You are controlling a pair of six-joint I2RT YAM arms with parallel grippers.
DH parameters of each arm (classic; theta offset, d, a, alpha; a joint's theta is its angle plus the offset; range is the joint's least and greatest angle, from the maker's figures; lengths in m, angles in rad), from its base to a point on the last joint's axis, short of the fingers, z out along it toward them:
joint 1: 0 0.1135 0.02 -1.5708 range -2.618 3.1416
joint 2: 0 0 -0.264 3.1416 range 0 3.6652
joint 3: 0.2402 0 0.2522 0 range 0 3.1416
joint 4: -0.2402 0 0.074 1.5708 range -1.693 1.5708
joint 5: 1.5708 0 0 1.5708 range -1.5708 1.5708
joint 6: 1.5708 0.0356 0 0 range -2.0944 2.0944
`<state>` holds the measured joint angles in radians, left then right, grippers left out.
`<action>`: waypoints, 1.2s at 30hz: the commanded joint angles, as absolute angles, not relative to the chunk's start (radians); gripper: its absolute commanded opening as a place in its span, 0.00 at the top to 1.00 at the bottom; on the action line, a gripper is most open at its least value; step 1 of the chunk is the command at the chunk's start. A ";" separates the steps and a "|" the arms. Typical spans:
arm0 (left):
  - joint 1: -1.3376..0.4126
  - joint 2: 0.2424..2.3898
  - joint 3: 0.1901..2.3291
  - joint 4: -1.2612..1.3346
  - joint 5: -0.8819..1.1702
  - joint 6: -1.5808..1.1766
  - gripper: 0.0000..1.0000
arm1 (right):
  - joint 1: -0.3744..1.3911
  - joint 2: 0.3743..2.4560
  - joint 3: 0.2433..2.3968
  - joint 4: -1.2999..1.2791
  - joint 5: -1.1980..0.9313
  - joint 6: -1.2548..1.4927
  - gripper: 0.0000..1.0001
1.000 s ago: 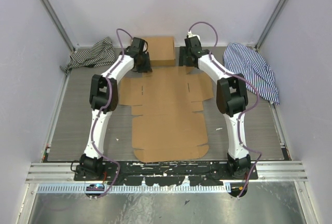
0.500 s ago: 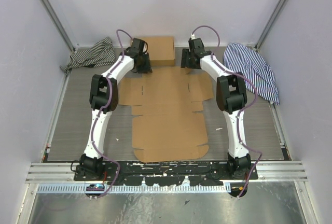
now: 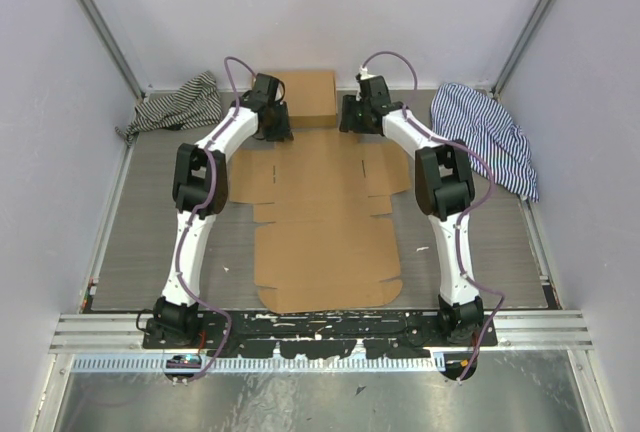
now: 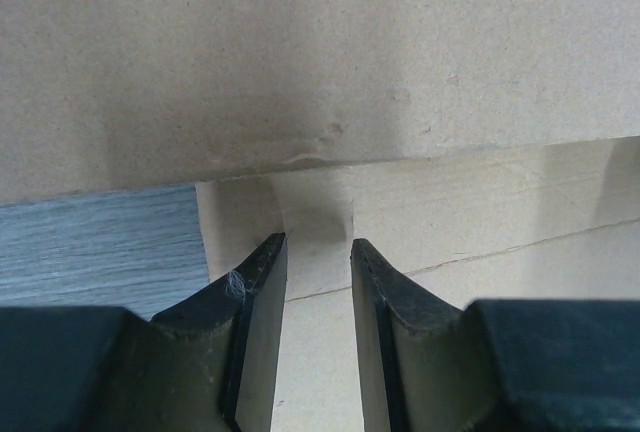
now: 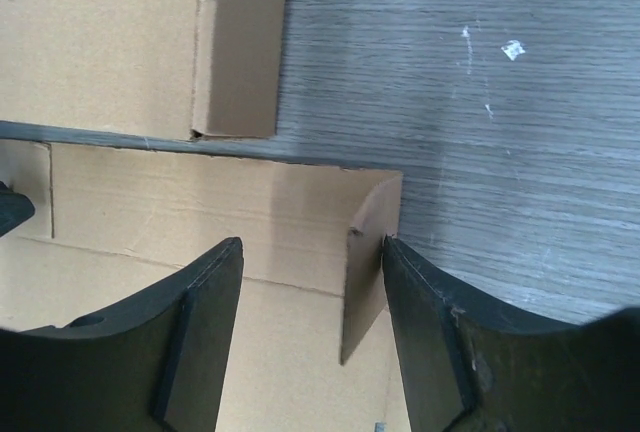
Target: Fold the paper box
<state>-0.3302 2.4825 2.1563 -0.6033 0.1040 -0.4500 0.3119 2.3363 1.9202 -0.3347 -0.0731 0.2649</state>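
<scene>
Jaws are hiding beneath the wrists in the overhead view. One flat brown die-cut cardboard sheet, the paper box [image 3: 322,222], is lying mid-table, its far edge nearing one formed brown cardboard box [image 3: 305,97]. Two striped cloths [image 3: 180,102] are flanking them. In the left wrist view, the left gripper [image 4: 318,252] is hovering over the sheet's edge, its jaws slightly parted. In the right wrist view, the right gripper [image 5: 312,252] is closing its open jaws, straddling one raised corner flap [image 5: 365,237].

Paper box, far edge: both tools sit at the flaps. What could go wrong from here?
1. The left tool is open right by the ready-formed box; it may bump or pinch that box instead of the paper box.
2. The right tool straddles a small raised corner flap; shutting could crease it askew or let it slip out.
3. The paper box lies loose, so lifting one end may drag it.
</scene>
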 commanded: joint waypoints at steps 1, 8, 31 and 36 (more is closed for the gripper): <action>-0.330 2.475 2.134 -0.632 0.119 -0.449 0.61 | 0.342 2.269 1.917 -0.262 -0.085 0.263 0.37; -0.330 2.477 2.136 -0.635 0.130 -0.457 0.61 | 0.350 2.333 1.965 -0.303 -0.101 0.270 0.37; -0.326 2.243 2.029 -0.667 0.080 -0.413 0.48 | 0.350 2.161 1.869 -0.321 -0.076 0.306 0.38; -0.321 2.085 1.945 -0.693 0.063 -0.400 0.44 | 0.351 1.991 1.780 -0.326 -0.055 0.330 0.37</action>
